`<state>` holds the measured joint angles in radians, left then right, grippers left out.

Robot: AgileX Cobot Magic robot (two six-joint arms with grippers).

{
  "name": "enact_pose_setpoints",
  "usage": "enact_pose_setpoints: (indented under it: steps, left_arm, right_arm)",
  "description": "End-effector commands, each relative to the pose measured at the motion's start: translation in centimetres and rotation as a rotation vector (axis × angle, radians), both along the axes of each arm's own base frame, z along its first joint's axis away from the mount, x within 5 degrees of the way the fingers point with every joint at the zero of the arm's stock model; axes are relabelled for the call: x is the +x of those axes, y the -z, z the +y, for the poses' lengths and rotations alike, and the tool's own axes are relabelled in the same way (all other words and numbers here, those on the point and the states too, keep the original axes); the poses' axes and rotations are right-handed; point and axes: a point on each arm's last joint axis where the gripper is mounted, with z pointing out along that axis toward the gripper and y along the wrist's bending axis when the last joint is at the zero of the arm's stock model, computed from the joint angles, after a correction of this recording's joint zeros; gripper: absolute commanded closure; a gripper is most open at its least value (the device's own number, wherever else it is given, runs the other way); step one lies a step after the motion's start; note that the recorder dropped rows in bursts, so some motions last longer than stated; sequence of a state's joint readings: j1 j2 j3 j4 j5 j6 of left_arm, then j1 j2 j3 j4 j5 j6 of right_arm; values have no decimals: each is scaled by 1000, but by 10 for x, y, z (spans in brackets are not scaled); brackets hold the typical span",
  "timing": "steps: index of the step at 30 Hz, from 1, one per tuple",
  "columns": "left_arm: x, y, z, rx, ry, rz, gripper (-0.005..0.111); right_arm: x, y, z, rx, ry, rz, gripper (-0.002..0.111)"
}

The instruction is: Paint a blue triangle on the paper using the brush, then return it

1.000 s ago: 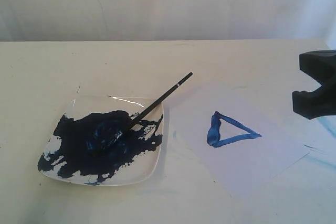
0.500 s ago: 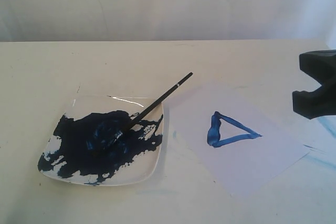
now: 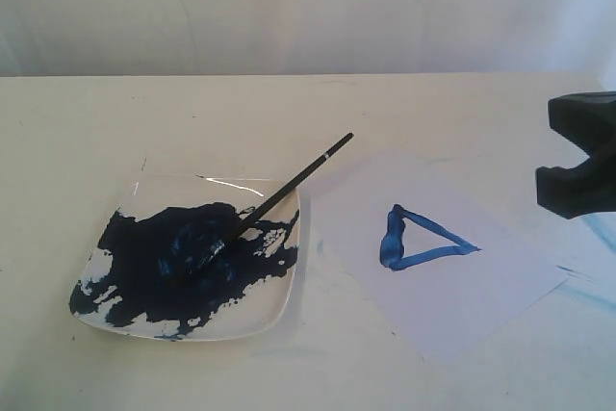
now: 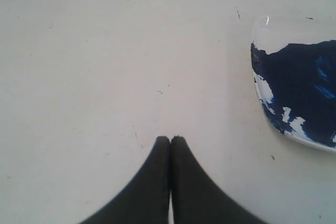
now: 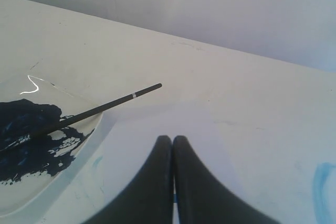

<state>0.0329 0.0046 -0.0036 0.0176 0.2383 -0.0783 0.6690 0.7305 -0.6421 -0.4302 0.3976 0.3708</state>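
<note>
There is a small silver band near the handle end of the brush [image 3: 279, 197]. It lies with its stained bristles in the dark blue paint on the square white plate [image 3: 265, 307]. Its black handle slopes up across the plate's far right rim and juts out over the table [image 3: 289, 113] toward the far right. No hand holds it.

The paper [image 3: 462, 305] lies flat to the right of the plate, turned so that one corner points near and one right. A narrow strip of bare table separates it from the plate's right edge. The blue triangle [image 3: 393, 241] sits near the middle of the sheet, with its thick dark side on the left and two thin sides running to a point on the right.

The right gripper [image 5: 172, 139] is clenched on nothing, fingers pressed flat together. It hangs at the right border of the exterior view, well apart from the brush. The left gripper [image 4: 170, 139] is likewise closed and empty, over bare table just left of the plate's corner (it is outside the exterior view).

The far half of the table is open right up to the pale backdrop [image 3: 289, 7]. A light blue smear [image 3: 592, 286] stains the table beyond the paper's right corner.
</note>
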Motion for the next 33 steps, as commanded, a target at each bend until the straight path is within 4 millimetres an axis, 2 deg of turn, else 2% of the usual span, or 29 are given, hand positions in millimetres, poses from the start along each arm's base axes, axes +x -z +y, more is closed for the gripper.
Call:
enact_pose_setpoints:
  steps: [1,28,33]
  left_arm:
    - [0,2,-1,2,12,7,107]
    - [0,1,-1,4,14,5,107]
    - [-1,1,-4,5,77,5,107]
  right_arm:
    - [-1,0,-1,-14,-3,-15,108]
    - [-1,0,-1,-13,-3,-14,108]
    - [-4,-3,-4,-1,-4,-29,108]
